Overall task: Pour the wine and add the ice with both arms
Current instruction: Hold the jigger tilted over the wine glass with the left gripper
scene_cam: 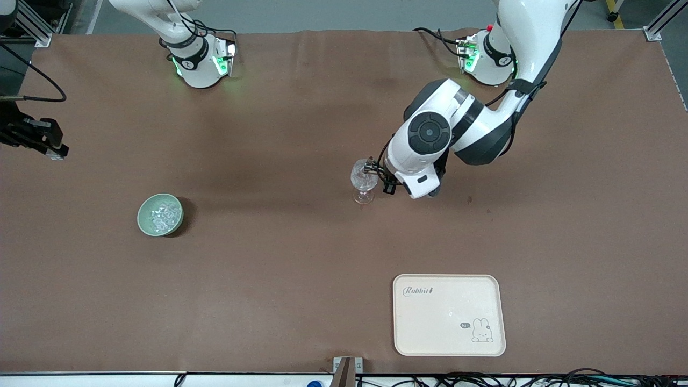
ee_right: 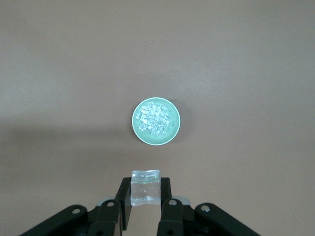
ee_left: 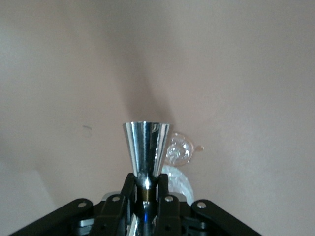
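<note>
Nearest the front camera lies a cream rectangular plastic tray [scene_cam: 449,315] with rounded corners, printed with the word "Rabbit" and a small rabbit drawing; it sits on the brown table [scene_cam: 279,279] toward the left arm's end.

Farther from the camera than the tray, near the middle of the table, stands a clear stemmed wine glass [scene_cam: 363,181], upright on its foot. The left arm's black two-finger claw [scene_cam: 376,174] is right beside the glass at bowl height. In the left wrist view that claw [ee_left: 146,189] is closed on the narrow waist of a shiny metal cone-shaped measuring cup [ee_left: 146,147], whose wide mouth points away from the wrist, with the glass [ee_left: 178,151] showing just past the cup against the table [ee_left: 236,73].

Toward the right arm's end of the table rests a pale green round ceramic bowl [scene_cam: 160,215] filled with small clear glassy ice cubes [scene_cam: 163,215]. It is well apart from the wine glass and the tray.

The right arm's black claw [scene_cam: 49,146] is up at the edge of the front view, over the table near the right arm's end. In the right wrist view this claw [ee_right: 145,196] pinches one clear ice cube [ee_right: 144,186] between its two fingers [ee_right: 167,202], hanging above the table with the bowl [ee_right: 174,132] and its heap of ice [ee_right: 155,120] below.
</note>
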Controlling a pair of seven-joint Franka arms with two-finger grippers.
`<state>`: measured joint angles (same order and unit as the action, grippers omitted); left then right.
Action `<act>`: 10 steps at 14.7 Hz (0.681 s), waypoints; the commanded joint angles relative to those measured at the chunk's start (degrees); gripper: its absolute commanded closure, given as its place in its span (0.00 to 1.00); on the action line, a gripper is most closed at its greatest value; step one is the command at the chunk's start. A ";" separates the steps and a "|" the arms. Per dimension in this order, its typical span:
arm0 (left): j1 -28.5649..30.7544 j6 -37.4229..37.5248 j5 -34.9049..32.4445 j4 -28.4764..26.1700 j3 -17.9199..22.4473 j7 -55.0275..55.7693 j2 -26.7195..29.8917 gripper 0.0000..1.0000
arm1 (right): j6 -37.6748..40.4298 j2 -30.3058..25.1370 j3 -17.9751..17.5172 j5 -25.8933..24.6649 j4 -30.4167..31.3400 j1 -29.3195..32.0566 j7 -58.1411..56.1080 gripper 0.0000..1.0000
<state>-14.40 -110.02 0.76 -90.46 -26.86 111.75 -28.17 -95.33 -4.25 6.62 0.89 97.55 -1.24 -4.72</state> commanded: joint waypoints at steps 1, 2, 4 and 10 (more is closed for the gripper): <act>1.74 -0.20 5.11 -0.16 -0.39 -4.51 1.10 0.99 | 2.25 1.09 -0.38 -0.54 -2.80 0.53 0.68 0.92; 3.22 -0.20 8.00 -0.16 -0.39 -7.05 1.28 0.99 | 2.52 1.35 -0.38 -0.54 -2.89 0.53 0.76 0.92; 6.21 -0.11 13.54 0.19 -0.48 -12.41 1.28 0.99 | 2.61 1.35 -0.38 -0.45 -2.89 0.53 0.76 0.92; 16.14 -0.11 30.68 5.64 -0.30 -24.20 -3.46 0.99 | 2.52 1.88 -0.64 -0.45 -2.45 -0.69 3.74 0.91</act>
<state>-0.46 -110.32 27.21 -87.53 -26.62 89.82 -28.73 -93.37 -2.82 6.37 0.89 95.85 -1.43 -3.53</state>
